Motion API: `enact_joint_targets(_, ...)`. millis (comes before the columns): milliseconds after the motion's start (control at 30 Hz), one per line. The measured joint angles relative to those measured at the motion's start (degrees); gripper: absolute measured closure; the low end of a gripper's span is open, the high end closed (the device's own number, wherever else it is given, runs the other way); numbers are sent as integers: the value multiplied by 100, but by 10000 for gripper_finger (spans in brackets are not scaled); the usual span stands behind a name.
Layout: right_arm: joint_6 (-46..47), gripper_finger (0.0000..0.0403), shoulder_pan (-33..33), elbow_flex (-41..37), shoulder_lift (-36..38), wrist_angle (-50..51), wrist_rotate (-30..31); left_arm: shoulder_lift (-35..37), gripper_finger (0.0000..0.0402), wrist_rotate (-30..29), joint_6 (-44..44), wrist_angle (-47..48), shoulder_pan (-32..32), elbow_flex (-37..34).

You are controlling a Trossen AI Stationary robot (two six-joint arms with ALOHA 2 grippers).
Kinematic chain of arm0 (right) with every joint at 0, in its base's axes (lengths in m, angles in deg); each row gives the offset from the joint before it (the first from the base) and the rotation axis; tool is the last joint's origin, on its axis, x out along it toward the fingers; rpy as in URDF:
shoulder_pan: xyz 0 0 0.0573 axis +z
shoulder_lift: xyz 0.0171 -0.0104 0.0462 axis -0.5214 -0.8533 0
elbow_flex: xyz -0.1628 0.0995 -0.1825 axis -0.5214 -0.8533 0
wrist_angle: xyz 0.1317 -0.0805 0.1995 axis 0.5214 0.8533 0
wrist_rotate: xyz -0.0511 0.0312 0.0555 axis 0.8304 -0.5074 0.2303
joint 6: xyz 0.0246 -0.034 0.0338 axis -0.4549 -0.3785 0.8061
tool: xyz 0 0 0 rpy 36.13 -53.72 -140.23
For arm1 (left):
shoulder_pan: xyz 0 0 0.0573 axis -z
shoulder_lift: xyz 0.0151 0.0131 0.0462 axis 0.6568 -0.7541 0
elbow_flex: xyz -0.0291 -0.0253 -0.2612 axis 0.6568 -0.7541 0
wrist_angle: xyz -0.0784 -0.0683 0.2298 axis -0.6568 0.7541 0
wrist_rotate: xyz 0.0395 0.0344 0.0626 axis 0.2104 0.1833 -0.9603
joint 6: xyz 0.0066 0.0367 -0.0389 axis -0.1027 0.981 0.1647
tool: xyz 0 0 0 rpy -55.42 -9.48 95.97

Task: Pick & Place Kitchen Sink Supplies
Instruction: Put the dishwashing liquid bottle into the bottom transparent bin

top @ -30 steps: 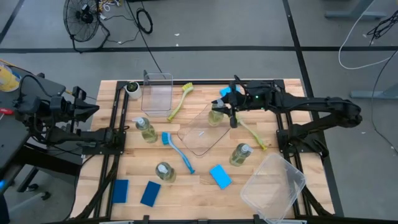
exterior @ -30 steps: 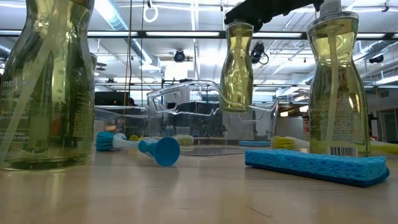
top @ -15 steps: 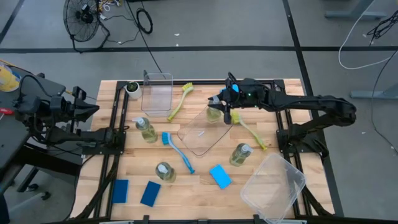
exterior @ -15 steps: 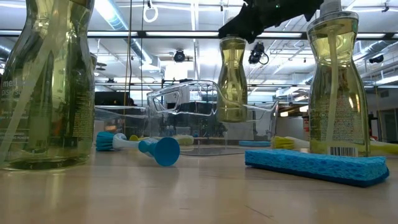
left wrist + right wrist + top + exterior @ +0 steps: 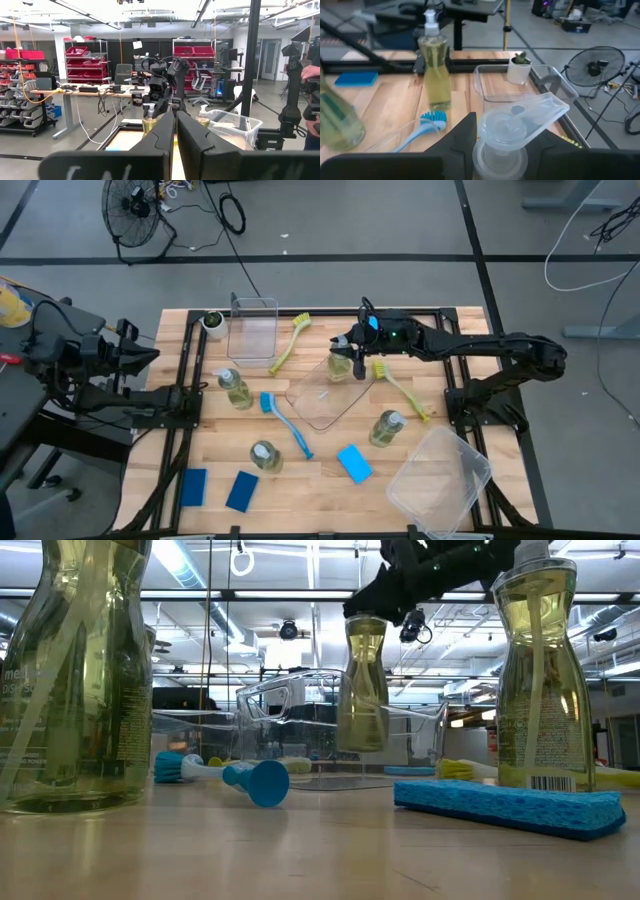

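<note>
A clear bottle (image 5: 363, 685) of yellow-green liquid is held off the table by its pump top, clamped in the right gripper (image 5: 357, 351) above the flat tray (image 5: 325, 390), upper centre of the overhead frame. The left gripper (image 5: 150, 356), fingers together, is parked at far left.

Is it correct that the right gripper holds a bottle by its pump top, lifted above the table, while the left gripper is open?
Not entirely: the left gripper is shut, as the left wrist view shows. The right gripper does hold the bottle by its pump top, lifted above the table.
</note>
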State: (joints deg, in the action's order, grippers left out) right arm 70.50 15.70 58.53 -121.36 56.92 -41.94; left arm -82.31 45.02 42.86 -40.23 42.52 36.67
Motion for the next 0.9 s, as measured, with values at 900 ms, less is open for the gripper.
enact_joint_targets(900, -82, 222, 0, -953, 37, -1037, 298, 0, 376, 0, 0, 0, -1, -1)
